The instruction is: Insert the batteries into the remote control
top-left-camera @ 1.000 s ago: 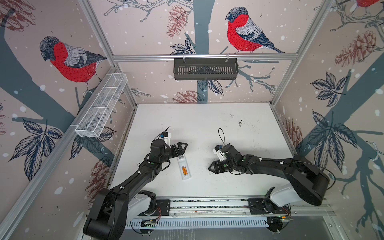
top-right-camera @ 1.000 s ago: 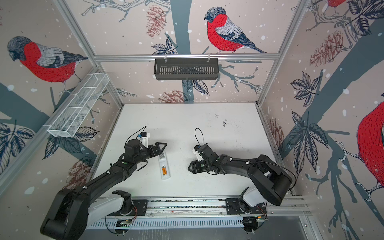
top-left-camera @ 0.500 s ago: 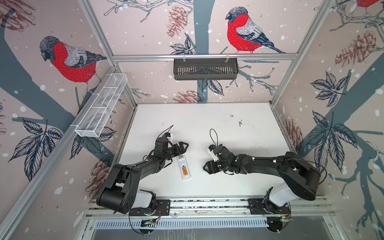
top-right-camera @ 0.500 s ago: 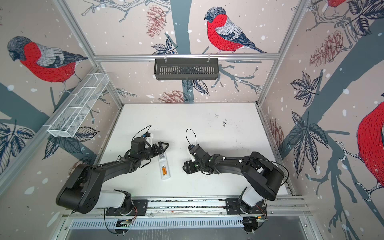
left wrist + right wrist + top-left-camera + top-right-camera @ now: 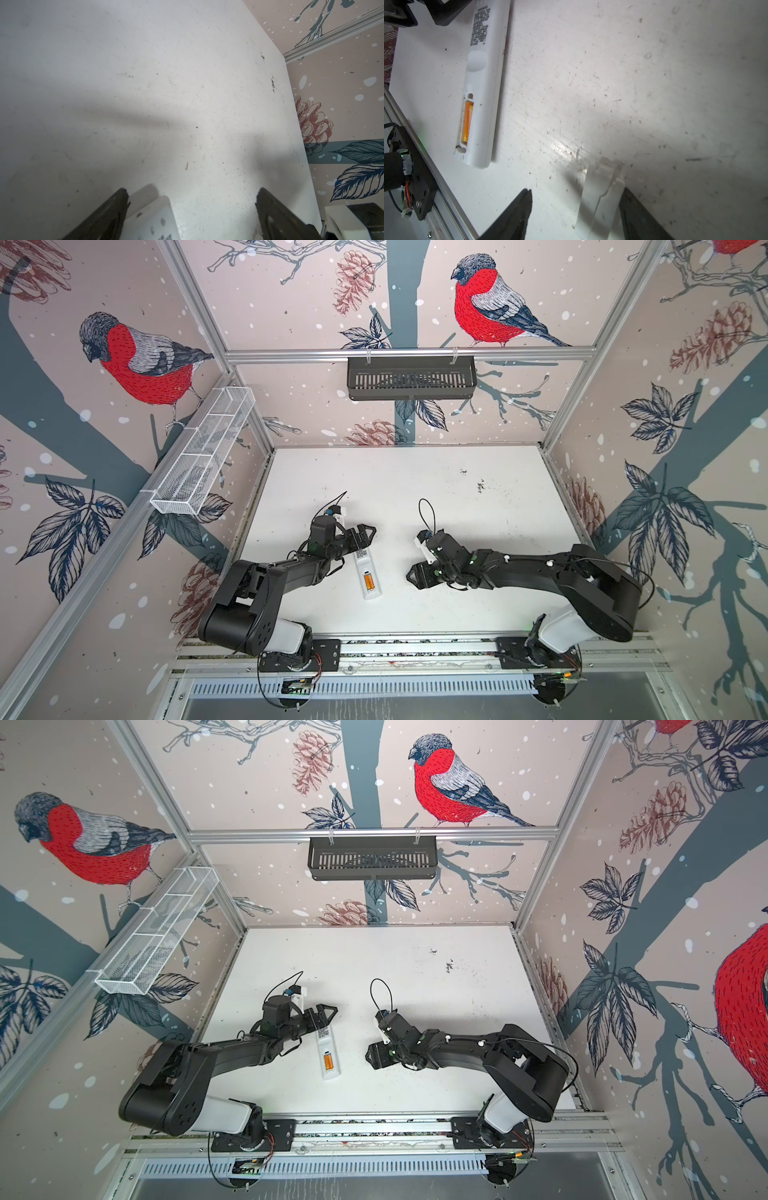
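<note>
Remote control (image 5: 363, 568) face-down, lengthwise near-to-far (batteries (image 5: 369, 581) at near end).

The left arm (image 5: 291, 572) and right arm (image 5: 532, 572) match: matte black angular links on rounded white base housings (image 5: 286, 640), a thin black cable (image 5: 419, 508) looping at each wrist's 12 o'clock beside a small white bracket (image 5: 427, 551), and orange wires (image 5: 408, 194) crossing a black, screw-fastened mounting plate (image 5: 420, 187) at 6 o'clock.

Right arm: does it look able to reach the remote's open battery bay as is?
Probably yes. Only table lies between the right gripper and the remote. The battery bay faces up, and the open left gripper sits over the remote's other end.
</note>
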Controlling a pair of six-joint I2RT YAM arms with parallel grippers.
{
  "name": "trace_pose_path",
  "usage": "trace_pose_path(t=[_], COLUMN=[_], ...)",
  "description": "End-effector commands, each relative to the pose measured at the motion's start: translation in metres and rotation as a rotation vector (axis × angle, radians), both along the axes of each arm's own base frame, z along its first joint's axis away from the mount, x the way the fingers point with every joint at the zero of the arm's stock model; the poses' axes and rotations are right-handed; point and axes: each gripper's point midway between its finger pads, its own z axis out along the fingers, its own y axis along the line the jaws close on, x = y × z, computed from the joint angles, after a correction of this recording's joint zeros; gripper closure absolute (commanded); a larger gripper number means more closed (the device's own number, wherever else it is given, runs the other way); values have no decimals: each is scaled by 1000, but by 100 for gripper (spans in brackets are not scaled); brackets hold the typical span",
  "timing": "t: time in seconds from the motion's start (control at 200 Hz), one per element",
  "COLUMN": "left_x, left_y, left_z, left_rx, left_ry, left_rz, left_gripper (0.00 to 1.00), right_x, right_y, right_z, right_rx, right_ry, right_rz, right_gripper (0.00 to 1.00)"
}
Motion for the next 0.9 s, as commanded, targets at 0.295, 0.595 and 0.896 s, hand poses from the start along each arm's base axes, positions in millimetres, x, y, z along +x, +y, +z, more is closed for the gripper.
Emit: trace_pose_path(t=[0.295,0.595,0.896], left_x=[-8,-10,3], left_y=[1,1,-3], left_z=[-16,-13,-13], left_rx=[34,36,41], left_ry=[38,26,5], left_rz=[-25,-30,-43], left_gripper=[4,5,4], right_x=[-9,-10,-15], right_y=[-14,-13,-18], right_z=[-16,-16,-17], right_rx=[-78,-97,-108], right_ry=[29,21,18], right_rz=[5,11,3], right_gripper=[30,29,29])
